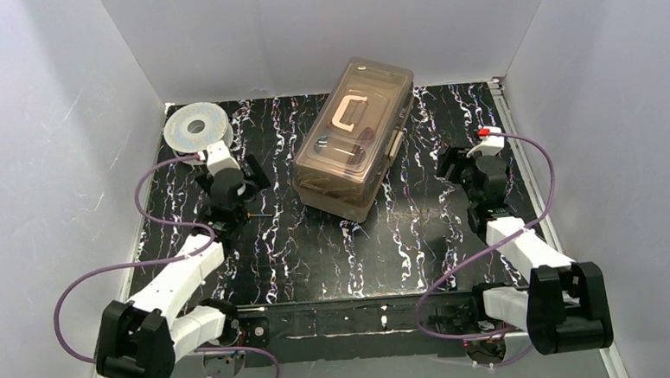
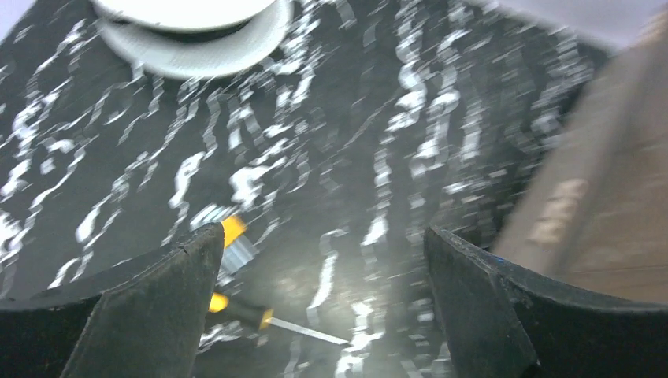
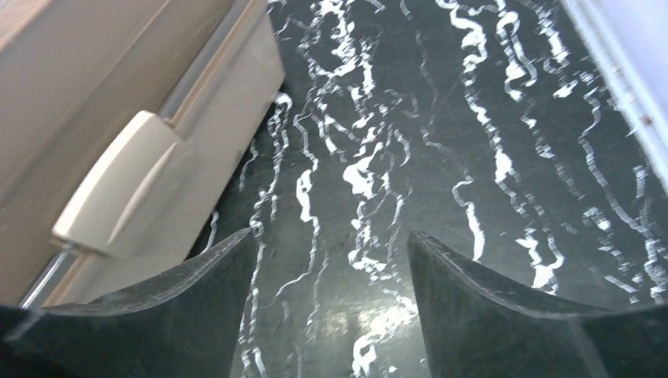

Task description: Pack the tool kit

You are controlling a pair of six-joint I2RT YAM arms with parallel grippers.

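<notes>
The toolbox (image 1: pixel 355 140) sits closed at the back middle of the counter (image 1: pixel 335 258), its translucent brown lid (image 1: pixel 360 110) down and the cream handle (image 1: pixel 349 112) lying flat on top. Its long axis runs diagonally, from the near left toward the far right.

The one loose tool kit piece I can see is a screwdriver (image 2: pixel 260 316) with a black and yellow grip. It lies on the counter right under the left tool (image 2: pixel 323 307), close to that tool's left finger, with its thin shaft pointing toward the toolbox. A second yellow-tipped piece (image 2: pixel 233 240) lies just beside it, partly hidden by the finger; I cannot tell what it is.

The left tool is spread wide with nothing between its fingers. In the top view it hangs just left of the toolbox, so the left arm is clearly the nearer one to the screwdriver. The toolbox wall shows at the right edge of the left wrist view, near the tool.

The right tool (image 3: pixel 331 315) is also spread and holds nothing. It hangs over bare counter on the right of the toolbox, with a cream latch (image 3: pixel 118 185) on the toolbox's side close to its left finger.

A round grey spool (image 1: pixel 195 127) rests in the far left corner, behind the left tool and apart from the screwdriver.

The closed lid looks like the main obstacle: anything picked up cannot go in until it is opened.
</notes>
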